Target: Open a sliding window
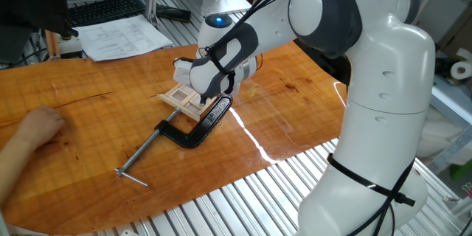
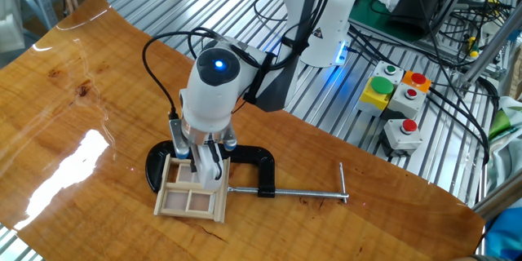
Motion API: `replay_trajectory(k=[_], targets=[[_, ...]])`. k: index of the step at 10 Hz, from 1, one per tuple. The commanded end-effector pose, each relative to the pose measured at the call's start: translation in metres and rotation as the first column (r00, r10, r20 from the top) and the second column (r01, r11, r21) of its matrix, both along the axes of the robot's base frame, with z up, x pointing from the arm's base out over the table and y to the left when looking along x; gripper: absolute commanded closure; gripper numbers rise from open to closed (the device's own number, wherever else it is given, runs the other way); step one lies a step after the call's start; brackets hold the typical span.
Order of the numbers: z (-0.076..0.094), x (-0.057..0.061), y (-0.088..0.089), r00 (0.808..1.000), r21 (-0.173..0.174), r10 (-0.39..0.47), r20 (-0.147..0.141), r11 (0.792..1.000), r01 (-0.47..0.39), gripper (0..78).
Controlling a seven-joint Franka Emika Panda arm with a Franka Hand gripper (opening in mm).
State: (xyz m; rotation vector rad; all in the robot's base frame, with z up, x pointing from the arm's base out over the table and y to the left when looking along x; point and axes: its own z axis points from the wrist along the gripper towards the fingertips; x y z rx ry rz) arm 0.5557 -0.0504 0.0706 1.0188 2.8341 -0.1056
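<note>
The sliding window (image 2: 190, 199) is a small light-wood frame with crossbars, lying flat on the wooden table (image 2: 65, 90). It also shows in one fixed view (image 1: 179, 96). My gripper (image 2: 198, 161) (image 2: 177, 148) points straight down onto the window's far half, with its fingers shut and their tips at the wood. In one fixed view the gripper (image 1: 202, 98) hides the window's right part. A black C-clamp (image 2: 254, 163) with a long steel screw (image 2: 294, 194) holds the window's far edge.
A person's hand (image 1: 35, 126) rests on the table at the left. Papers (image 1: 122, 37) and a keyboard (image 1: 103, 9) lie behind the table. A button box (image 2: 397, 102) and cables sit on the metal bench. The clamp's screw (image 1: 140, 158) reaches toward the table's front edge.
</note>
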Motion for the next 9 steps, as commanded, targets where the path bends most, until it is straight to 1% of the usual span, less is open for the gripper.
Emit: replay_trajectory(k=[1, 3, 6, 9], targets=[[-0.0025, -0.0003, 0.0081, 1.000, 0.001, -0.009, 0.010, 1.000, 0.009, 77.6], [-0.0038, 0.0007, 0.0122, 1.000, -0.001, -0.014, 0.010, 1.000, 0.014, 77.6], [-0.0038, 0.0013, 0.0124, 1.000, -0.010, -0.009, 0.010, 1.000, 0.009, 77.6], [-0.0016, -0.0007, 0.0156, 1.000, 0.003, -0.020, 0.009, 1.000, 0.020, 77.6]])
